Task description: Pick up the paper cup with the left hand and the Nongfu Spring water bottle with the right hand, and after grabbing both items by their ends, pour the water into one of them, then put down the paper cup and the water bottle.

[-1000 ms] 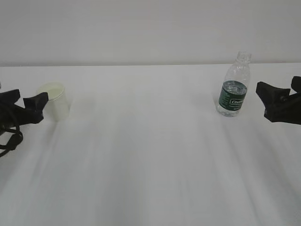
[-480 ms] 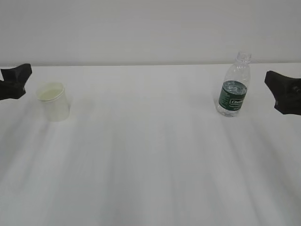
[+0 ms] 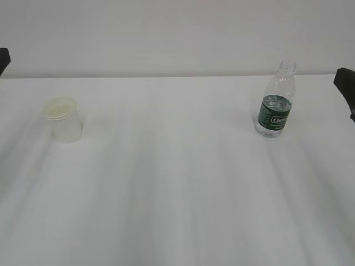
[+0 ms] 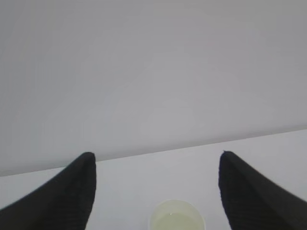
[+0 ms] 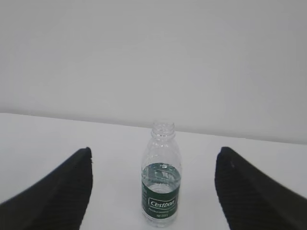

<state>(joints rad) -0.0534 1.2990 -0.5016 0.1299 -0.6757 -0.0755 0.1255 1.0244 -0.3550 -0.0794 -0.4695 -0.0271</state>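
Observation:
The cream paper cup [image 3: 62,119] stands upright on the white table at the left. In the left wrist view the paper cup [image 4: 176,218] shows its open mouth at the bottom edge. My left gripper [image 4: 156,155] hangs open above and short of it, touching nothing. The clear C'estbon water bottle [image 3: 274,102] with a green label stands uncapped at the right. Water [image 5: 161,173] fills the bottle [image 5: 161,191] to about the label's top. My right gripper [image 5: 154,152] is open, its fingers wide on either side of the bottle and well short of it.
The white table [image 3: 177,183] runs back to a pale wall. Only a black tip of the left arm [image 3: 3,59] and of the right arm [image 3: 346,88] shows at the side edges of the exterior view.
Both arms have drawn up and outward, away from the cup and the bottle, until only their tips show at the edges. Cup and bottle have not moved.

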